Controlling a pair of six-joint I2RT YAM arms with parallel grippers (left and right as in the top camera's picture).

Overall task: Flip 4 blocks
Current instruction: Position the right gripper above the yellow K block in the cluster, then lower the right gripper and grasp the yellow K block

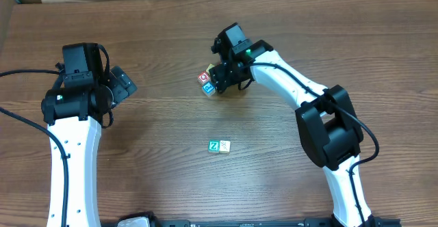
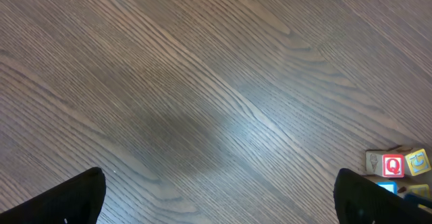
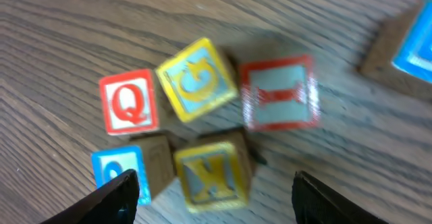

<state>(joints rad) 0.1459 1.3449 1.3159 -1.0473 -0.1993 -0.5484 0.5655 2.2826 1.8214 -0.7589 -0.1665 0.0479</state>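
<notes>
Green Z block and cream block sit touching side by side, mid-tabletop toward the near edge. The other cubes are clustered at centre toward the far edge: yellow G, yellow K and blue, with red Q and red I. Right gripper hangs over this cluster, jaws well apart, yellow K between them with gaps on both sides; nothing gripped. Left gripper stands spread wide over bare wood toward the left edge, holding nothing.
</notes>
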